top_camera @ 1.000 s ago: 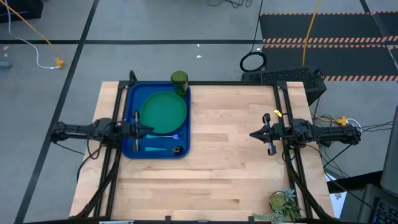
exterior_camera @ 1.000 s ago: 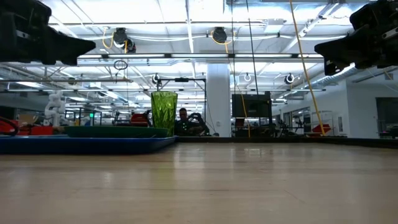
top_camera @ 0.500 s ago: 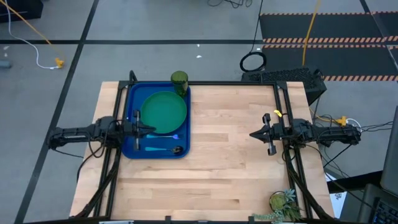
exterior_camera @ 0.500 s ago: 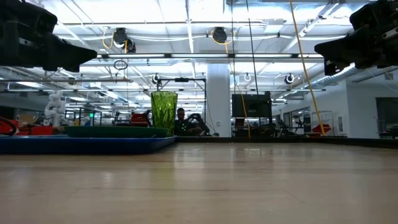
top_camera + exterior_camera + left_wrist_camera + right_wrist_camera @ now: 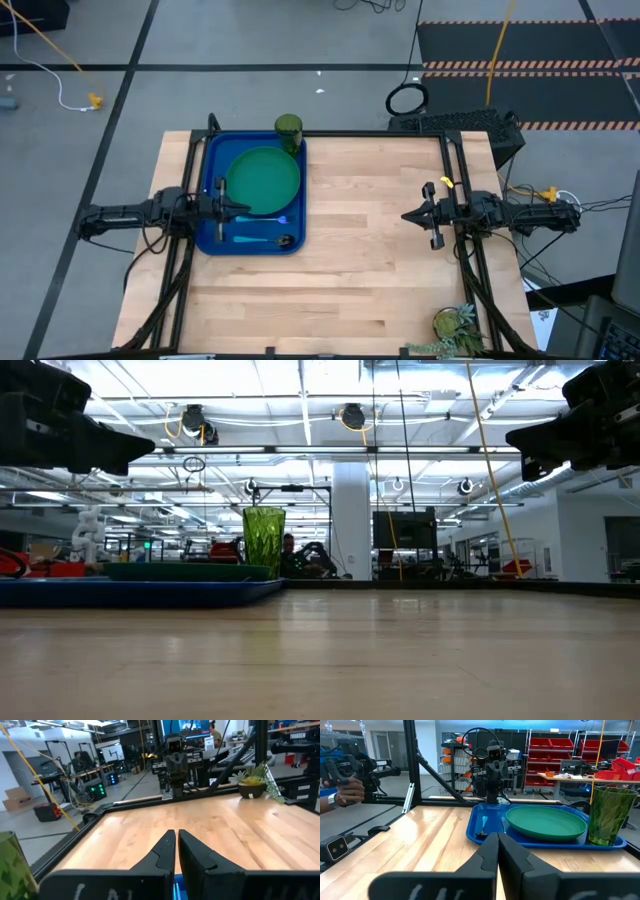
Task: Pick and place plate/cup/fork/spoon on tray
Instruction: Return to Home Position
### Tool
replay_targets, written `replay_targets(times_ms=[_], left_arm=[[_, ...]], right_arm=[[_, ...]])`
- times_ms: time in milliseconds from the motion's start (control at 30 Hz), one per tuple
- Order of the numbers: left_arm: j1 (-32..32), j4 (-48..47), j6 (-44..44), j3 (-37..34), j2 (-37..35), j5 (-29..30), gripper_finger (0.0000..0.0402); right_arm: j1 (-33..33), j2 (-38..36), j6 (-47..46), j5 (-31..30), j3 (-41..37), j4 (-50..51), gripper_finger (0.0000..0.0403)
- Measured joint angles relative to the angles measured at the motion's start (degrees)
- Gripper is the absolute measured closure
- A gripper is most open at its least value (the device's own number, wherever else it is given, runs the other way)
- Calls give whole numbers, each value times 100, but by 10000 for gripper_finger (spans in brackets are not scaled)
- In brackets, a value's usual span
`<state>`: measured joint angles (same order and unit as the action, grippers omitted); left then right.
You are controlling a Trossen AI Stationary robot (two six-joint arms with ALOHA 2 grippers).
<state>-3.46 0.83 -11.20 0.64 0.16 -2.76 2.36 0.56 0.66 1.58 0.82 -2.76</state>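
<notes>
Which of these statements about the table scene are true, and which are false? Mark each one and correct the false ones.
1. The plate lies on the tray. True.
2. The cup stands on the plate. False: it stands upright in a corner of the tray, beside the plate.
3. The right gripper holds the spoon. False: the spoon lies on the tray, and the right gripper is shut on nothing over the bare table.
4. The left gripper hangs above the tray, shut and empty. True.
</notes>
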Motion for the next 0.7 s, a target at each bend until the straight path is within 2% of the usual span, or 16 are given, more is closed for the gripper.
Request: replay_targets(times_ms=[700], left_arm=[[0,20,121,-2,-2,2,376]], right_arm=[[1,0,-2,0,0,0,403]])
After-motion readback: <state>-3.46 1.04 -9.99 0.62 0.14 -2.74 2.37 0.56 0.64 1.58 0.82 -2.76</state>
